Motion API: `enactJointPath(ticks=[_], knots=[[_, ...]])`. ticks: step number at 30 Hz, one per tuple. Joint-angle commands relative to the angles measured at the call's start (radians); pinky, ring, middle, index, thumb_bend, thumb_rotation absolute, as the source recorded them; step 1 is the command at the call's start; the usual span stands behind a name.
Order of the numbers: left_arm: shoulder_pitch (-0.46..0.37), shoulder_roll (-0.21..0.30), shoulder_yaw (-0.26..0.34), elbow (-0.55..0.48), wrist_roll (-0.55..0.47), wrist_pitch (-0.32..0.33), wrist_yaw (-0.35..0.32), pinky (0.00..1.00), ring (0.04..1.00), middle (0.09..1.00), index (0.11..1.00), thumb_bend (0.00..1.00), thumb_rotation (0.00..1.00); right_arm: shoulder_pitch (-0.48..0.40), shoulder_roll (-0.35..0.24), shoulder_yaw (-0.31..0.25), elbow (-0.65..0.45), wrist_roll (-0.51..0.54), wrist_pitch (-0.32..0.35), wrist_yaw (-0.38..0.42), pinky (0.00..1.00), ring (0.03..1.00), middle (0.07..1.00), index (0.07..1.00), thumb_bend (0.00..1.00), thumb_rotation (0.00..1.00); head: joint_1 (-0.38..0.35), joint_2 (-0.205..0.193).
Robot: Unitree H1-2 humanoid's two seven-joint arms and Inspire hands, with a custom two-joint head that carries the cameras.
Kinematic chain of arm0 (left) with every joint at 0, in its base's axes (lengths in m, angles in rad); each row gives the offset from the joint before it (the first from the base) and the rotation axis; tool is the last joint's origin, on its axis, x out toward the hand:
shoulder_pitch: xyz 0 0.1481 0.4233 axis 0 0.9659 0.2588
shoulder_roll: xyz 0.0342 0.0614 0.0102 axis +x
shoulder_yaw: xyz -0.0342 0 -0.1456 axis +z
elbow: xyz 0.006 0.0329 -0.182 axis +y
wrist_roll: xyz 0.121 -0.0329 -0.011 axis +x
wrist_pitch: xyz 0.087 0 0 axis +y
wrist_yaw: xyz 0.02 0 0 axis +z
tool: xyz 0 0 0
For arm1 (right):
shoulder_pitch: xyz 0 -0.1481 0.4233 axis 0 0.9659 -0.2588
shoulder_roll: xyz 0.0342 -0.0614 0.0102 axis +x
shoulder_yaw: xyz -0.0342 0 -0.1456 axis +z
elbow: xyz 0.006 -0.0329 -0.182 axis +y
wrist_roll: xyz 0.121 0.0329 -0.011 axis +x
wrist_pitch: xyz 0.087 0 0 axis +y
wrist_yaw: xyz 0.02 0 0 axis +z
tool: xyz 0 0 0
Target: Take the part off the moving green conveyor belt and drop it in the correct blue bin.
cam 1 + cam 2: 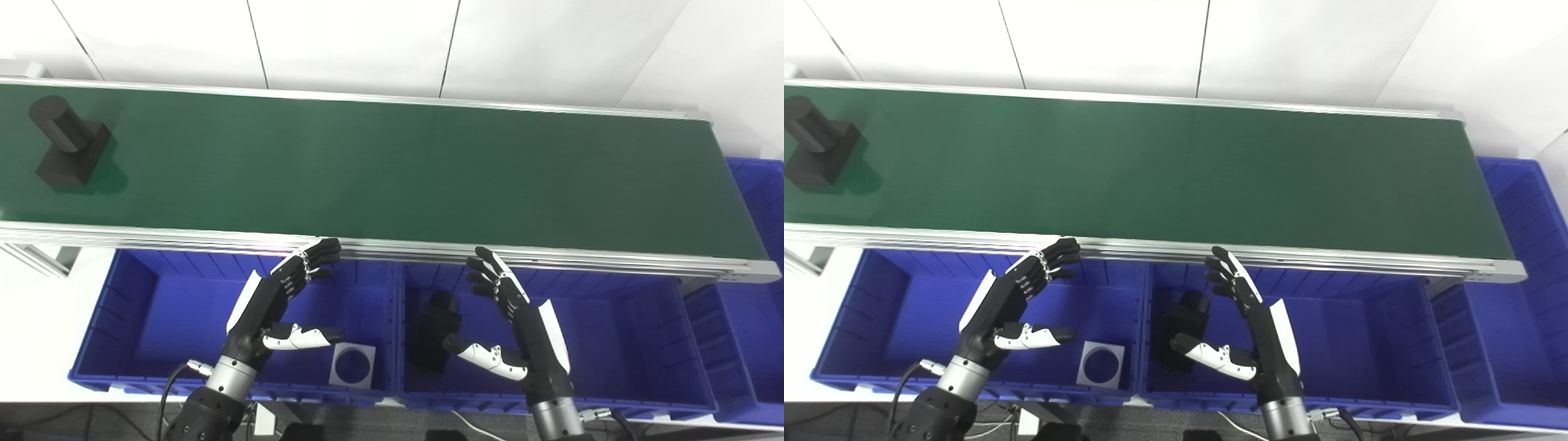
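A black part (64, 144), a cylinder on a square block, lies at the far left of the green conveyor belt (392, 171); it also shows in the right eye view (814, 144). My left hand (278, 306) is open and empty above the left blue bin (153, 318). My right hand (514, 318) is open and empty above the middle blue bin (612, 343). Another black part (436, 331) lies in the middle bin, left of my right hand. A white square plate with a round hole (352, 365) lies in the left bin.
A third blue bin (756, 306) stands at the right end of the belt. The belt's aluminium rail (392, 248) runs just beyond both hands. White wall panels stand behind the belt.
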Motion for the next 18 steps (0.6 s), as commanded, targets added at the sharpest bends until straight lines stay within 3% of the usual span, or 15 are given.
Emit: enactJointPath(ticks=[1,18], knots=[[-0.014,0.006,-0.003,-0.015,-0.009,-0.042,0.008,0.75,0.821,0.841,0.83,0.91,0.35,-0.006,0.01,-0.003,-0.025,0.003,-0.043,-0.012,0.77,0.815,0.857,0.916,0.83,0.51,0.0,0.001],[-0.018,0.009,-0.002,-0.01,-0.011,-0.042,0.007,0.76,0.822,0.843,0.825,0.91,0.35,-0.011,0.009,0.001,-0.02,0.008,-0.043,-0.013,0.77,0.818,0.858,0.919,0.82,0.5,-0.001,0.0]])
